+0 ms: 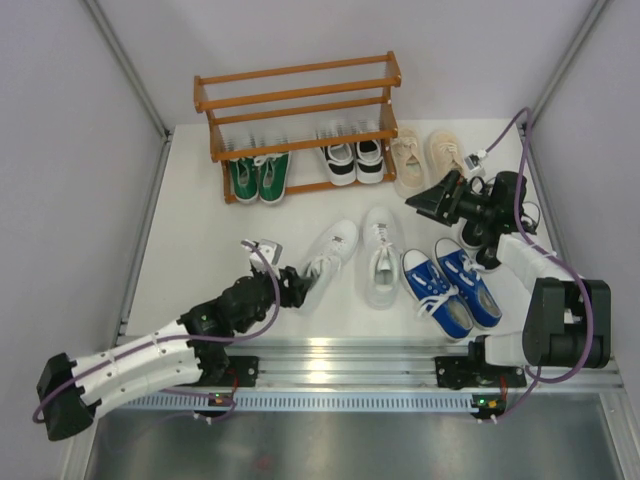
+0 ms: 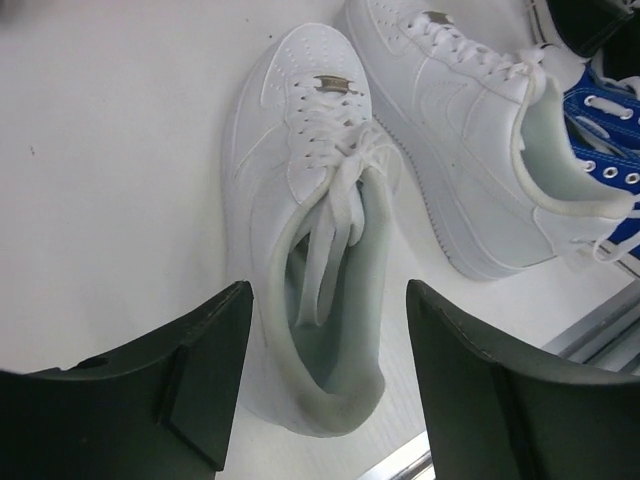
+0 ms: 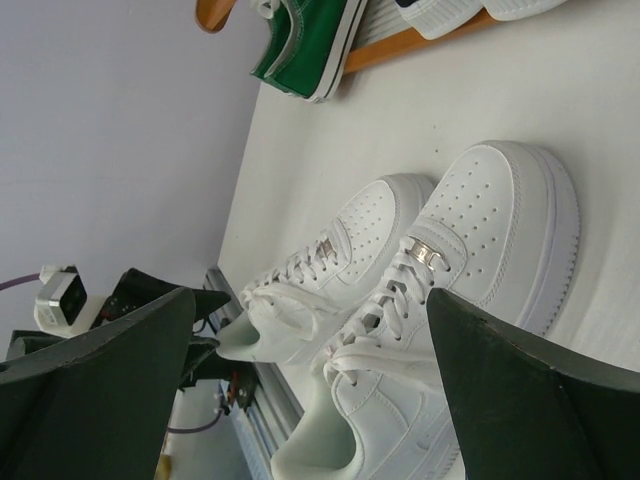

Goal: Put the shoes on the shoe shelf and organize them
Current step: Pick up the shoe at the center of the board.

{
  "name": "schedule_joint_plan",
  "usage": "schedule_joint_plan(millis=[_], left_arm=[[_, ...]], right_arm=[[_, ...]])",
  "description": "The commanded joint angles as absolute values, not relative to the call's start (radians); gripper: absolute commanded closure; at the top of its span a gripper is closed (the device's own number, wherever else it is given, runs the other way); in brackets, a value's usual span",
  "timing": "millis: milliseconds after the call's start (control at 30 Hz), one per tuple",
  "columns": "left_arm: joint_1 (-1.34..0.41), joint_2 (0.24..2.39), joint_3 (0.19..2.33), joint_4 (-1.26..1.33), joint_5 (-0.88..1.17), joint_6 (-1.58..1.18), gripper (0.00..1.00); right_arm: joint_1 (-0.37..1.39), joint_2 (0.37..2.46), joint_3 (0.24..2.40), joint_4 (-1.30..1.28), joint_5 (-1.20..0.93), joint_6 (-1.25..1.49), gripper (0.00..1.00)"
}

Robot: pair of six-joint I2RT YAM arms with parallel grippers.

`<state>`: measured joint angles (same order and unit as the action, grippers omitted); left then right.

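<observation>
On the bottom tier of the shoe shelf [image 1: 296,85]: green pair [image 1: 258,178] at left, black-and-white pair [image 1: 355,160] at right, both heels-out. Middle and top tiers bare. So 2 prs shelved, rest not yet placed.

Left on the desk [image 1: 190,250]:
- beige pair [image 1: 425,155], just beside shelf's right end, not on it
- white shoe [image 1: 330,255], lying at an angle, and its mate [image 1: 382,258] near it, mid-desk
- blue pair [image 1: 452,288], near edge, beside the R arm
- black canvas pair: not made out; possibly hidden behind R arm, view too blocked to say.

Left fingers [image 2: 190,380]: apart, straddling the heel of the angled white shoe, collar sitting between them. No clamp visible, a gap shows on each side. Shoe rests on desk.

Right fingers [image 3: 520,400]: wide apart, nothing between them, hanging above desk betw. beige and blue prs, camera looking back at the white pr.

Judgement: approx one third done. White pr looks like the step in hand. At least 3 prs to go, w/ two free tiers to take them.
</observation>
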<state>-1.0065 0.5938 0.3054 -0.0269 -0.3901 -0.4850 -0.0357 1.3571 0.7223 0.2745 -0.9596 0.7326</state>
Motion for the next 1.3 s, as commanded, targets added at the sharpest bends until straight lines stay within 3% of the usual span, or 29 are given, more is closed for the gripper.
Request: schedule_joint_plan(millis=[0, 267, 367, 400, 500, 600, 633, 767, 1000, 1267], left_arm=[[-1.006, 0.679, 0.347, 0.046, -0.440, -0.443, 0.34], [-1.006, 0.859, 0.370, 0.166, -0.477, -0.345, 0.49], [-1.005, 0.909, 0.370, 0.219, -0.472, -0.307, 0.59], [-1.003, 0.920, 0.373, 0.230, -0.472, -0.299, 0.69], [-0.999, 0.960, 0.386, 0.255, -0.462, -0.273, 0.74], [-0.959, 1.000, 0.417, 0.239, -0.375, -0.265, 0.72], [-0.945, 1.015, 0.428, 0.233, -0.333, -0.264, 0.61], [-0.824, 1.026, 0.474, 0.175, -0.071, -0.262, 0.55], [-0.700, 1.054, 0.526, 0.111, 0.147, -0.183, 0.68], [-0.689, 1.146, 0.532, 0.118, 0.201, -0.146, 0.67]], right_arm=[[-0.038, 1.332, 0.769, 0.305, -0.976, 0.707, 0.01], [-0.041, 1.336, 0.769, 0.305, -0.979, 0.709, 0.01], [-0.041, 1.336, 0.769, 0.305, -0.980, 0.710, 0.01], [-0.041, 1.338, 0.770, 0.305, -0.980, 0.710, 0.01], [-0.043, 1.336, 0.770, 0.305, -0.982, 0.712, 0.01], [-0.043, 1.338, 0.770, 0.307, -0.983, 0.713, 0.00], [-0.043, 1.336, 0.770, 0.308, -0.985, 0.713, 0.01], [-0.044, 1.335, 0.769, 0.310, -0.988, 0.718, 0.01], [-0.048, 1.336, 0.769, 0.316, -0.992, 0.723, 0.01], [-0.049, 1.336, 0.767, 0.319, -0.992, 0.726, 0.01]])
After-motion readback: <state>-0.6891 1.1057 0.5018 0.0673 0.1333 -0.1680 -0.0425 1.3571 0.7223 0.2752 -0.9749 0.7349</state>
